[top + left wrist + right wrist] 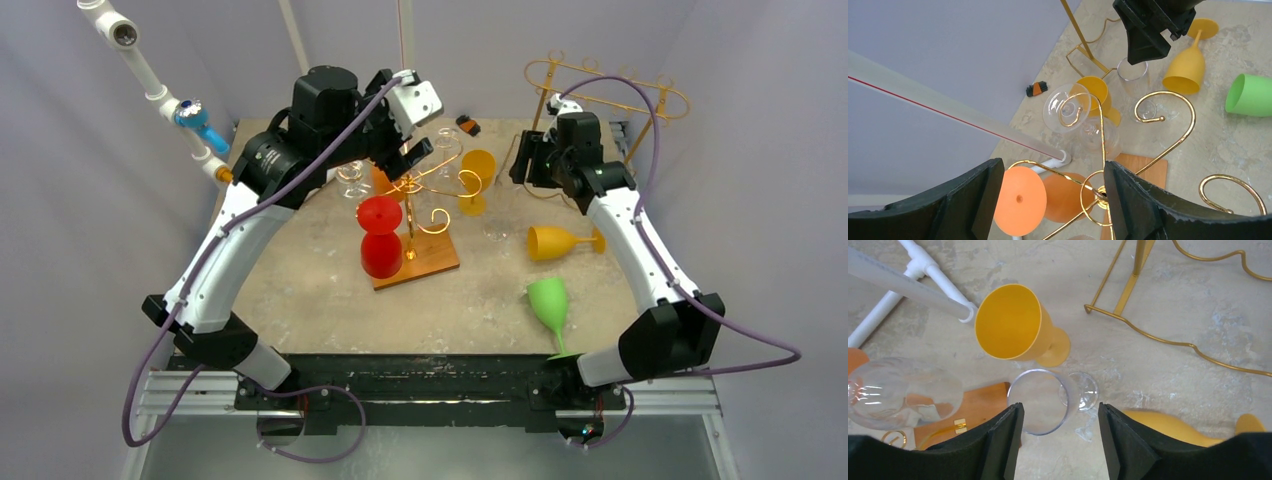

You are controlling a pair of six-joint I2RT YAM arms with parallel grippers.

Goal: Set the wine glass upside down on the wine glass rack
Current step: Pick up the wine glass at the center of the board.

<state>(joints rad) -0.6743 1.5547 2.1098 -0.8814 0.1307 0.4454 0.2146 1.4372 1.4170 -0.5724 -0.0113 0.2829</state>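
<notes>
The gold wine glass rack [425, 195] stands on a wooden base [428, 260]. A red glass [380, 235], an orange glass [384, 183] and clear glasses [352, 178] hang on it. My left gripper [400, 162] is open above the rack. In the left wrist view it [1048, 200] straddles the orange glass [1020, 200], whose foot sits up at a gold arm, without touching it. My right gripper [522, 168] is open. In the right wrist view it [1060, 440] hovers over an upright clear glass [1040, 400].
A yellow glass [477, 175] stands upright by the rack. Another yellow glass [560, 242] and a green one [548, 305] lie on their sides at the right. A second gold rack [605, 90] stands at the back right. A white pipe [150, 75] crosses the back left.
</notes>
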